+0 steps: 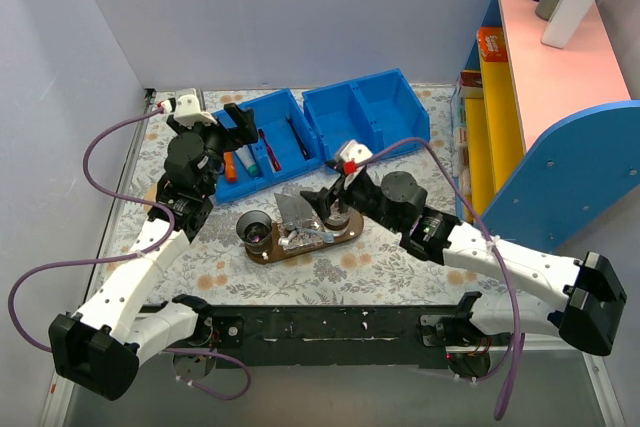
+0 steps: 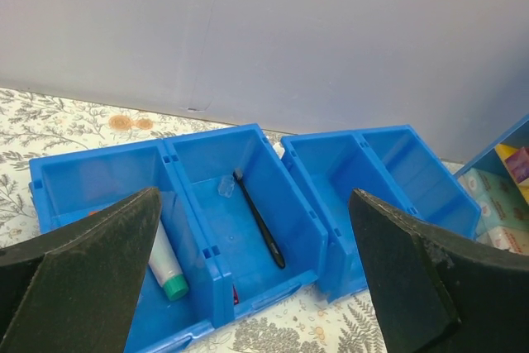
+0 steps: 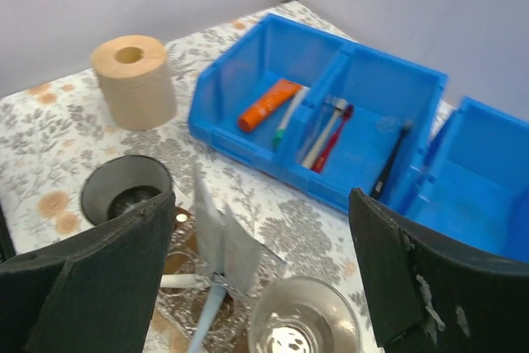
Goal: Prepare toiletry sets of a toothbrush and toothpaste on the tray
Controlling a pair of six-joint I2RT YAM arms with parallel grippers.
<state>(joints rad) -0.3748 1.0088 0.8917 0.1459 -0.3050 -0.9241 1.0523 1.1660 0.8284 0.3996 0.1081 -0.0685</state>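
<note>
The dark wooden tray (image 1: 266,252) lies mid-table with a stand of flat grey see-through plates on it. In the right wrist view a pale-blue toothbrush handle (image 3: 205,320) and a white rod end (image 3: 177,281) stick out from under the plates (image 3: 221,245); I cannot tell whether the white end is the toothpaste. My right gripper (image 1: 326,204) (image 3: 263,197) hovers open and empty over the tray's right half. My left gripper (image 1: 240,125) (image 2: 254,196) hangs open and empty over the left blue bin (image 2: 211,287).
A dark cup (image 3: 124,192) and a clear glass (image 3: 302,324) stand on the tray. The left bin holds an orange tube (image 3: 269,103), a green-capped white tube (image 2: 165,262), a red toothbrush (image 3: 335,134) and a dark toothbrush (image 2: 260,221). A second blue bin (image 1: 365,107), a paper roll (image 3: 132,80) and a shelf (image 1: 540,117) stand nearby.
</note>
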